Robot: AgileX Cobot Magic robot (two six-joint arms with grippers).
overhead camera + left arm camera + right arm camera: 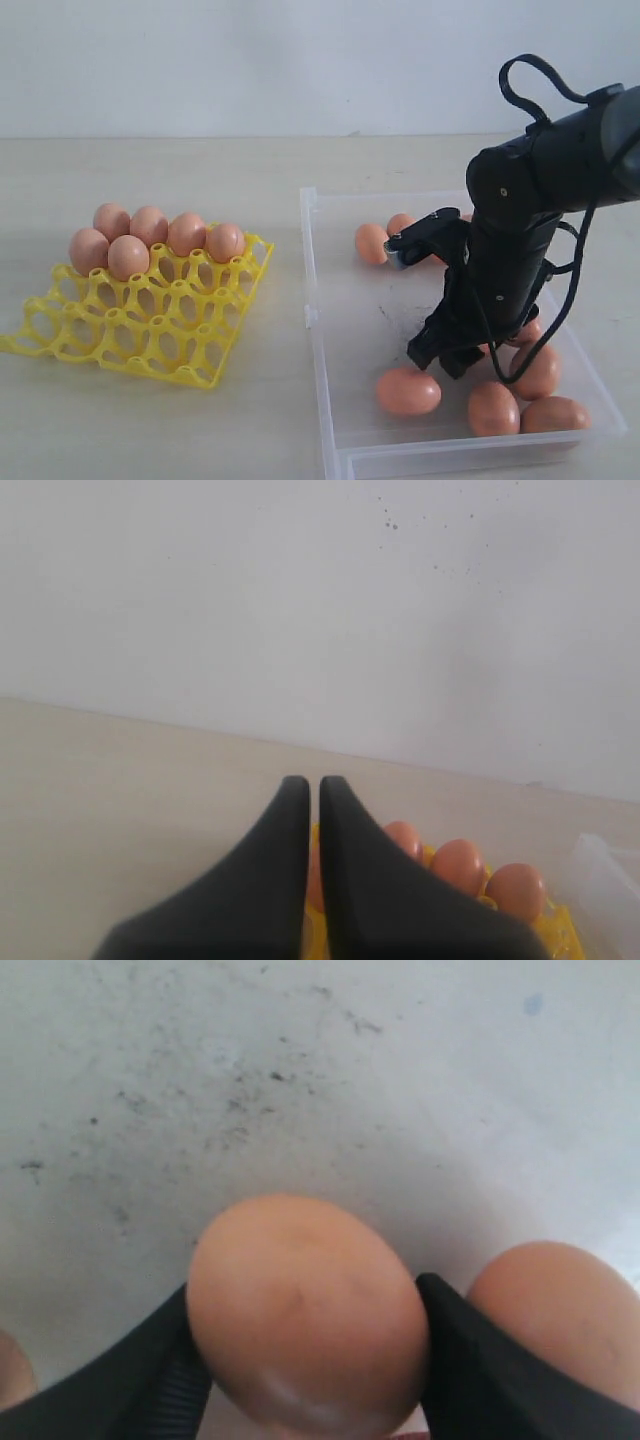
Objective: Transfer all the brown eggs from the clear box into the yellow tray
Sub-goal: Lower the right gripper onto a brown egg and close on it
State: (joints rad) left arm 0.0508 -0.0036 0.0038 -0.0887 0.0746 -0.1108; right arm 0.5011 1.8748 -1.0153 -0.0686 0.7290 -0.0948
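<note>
Exterior view: the yellow tray (pixel 150 330) lies on the counter (pixel 250 170) at about 9 o'clock. It carries six brown eggs (pixel 149 228), four in its far row at the tray's 12 o'clock edge and two in the next row; the nearer cups are bare. The clear box (pixel 345 300) lies at 4 o'clock, with loose eggs near its 12 o'clock end and along its 6 o'clock wall. The right tool (pixel 445 358) is low inside the box, and its dark tips show here.

Left wrist view: the left tool (pixel 312 785) is pinched to a thin slit with nothing in it. Some of the tray's eggs show beyond its tips.

Right wrist view: the right tool stands wide, clamped on the gripped egg (pixel 305 1310), one finger on each flank. A neighbour egg (pixel 560 1310) sits just beside one finger. Whether the gripped egg rests on the box floor or hangs clear, I cannot tell.

To do this step well, squeeze gently across the egg's widest part and rise straight up so the neighbour is not knocked. Then swing toward 9 o'clock, lower over a bare cup, and release only once the egg is seated.
</note>
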